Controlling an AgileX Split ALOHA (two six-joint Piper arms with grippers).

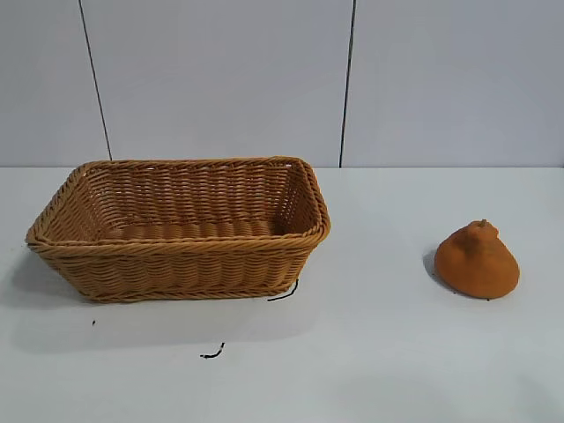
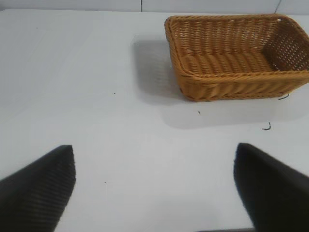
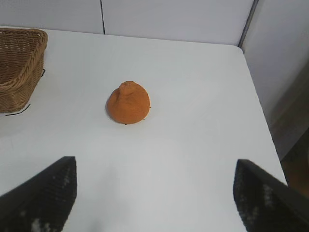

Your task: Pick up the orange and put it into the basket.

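The orange (image 1: pixel 477 260), lumpy and cone-shaped with a small stem on top, sits on the white table at the right. It also shows in the right wrist view (image 3: pixel 128 103), ahead of my right gripper (image 3: pixel 154 162), which is open, empty and well short of it. The tan wicker basket (image 1: pixel 53 236) stands empty at the left of the table. It also shows in the left wrist view (image 2: pixel 179 63), far ahead of my left gripper (image 2: pixel 154 150), which is open and empty over bare table. Neither gripper shows in the exterior view.
Small black marks lie on the table near the basket's front corner (image 1: pixel 284 292) and in front of it (image 1: pixel 212 352). The table's right edge and rounded far corner (image 3: pixel 239 50) lie beyond the orange. A grey panelled wall stands behind the table.
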